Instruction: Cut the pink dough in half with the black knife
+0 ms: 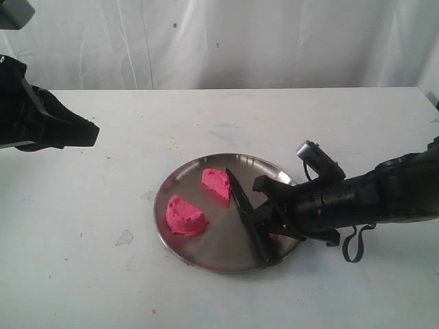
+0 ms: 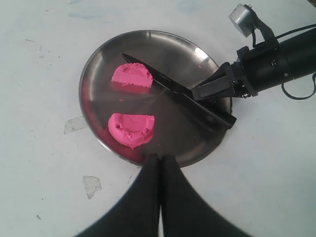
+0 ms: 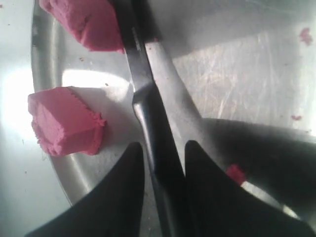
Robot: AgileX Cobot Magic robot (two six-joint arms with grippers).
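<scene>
Two halves of the pink dough (image 1: pixel 185 216) (image 1: pixel 217 184) lie apart on the steel plate (image 1: pixel 206 264). The black knife (image 1: pixel 247 216) rests between them and the right rim, tip toward the far half, handle end at the near rim. My right gripper (image 1: pixel 260 212) straddles the handle. In the right wrist view the gripper (image 3: pixel 163 145) shows one finger against the knife (image 3: pixel 148 98) and a thin gap at the other. My left gripper (image 2: pixel 159 157) hangs shut and empty, high at the left, looking down on the plate (image 2: pixel 187 143) and both dough halves (image 2: pixel 132 129) (image 2: pixel 132 75).
Tiny pink crumbs (image 3: pixel 236 174) dot the plate. Pale scraps or scuffs (image 1: pixel 124 237) mark the white table left of the plate. A white curtain closes off the back. The left arm (image 1: pixel 41 116) hovers over the table's left side.
</scene>
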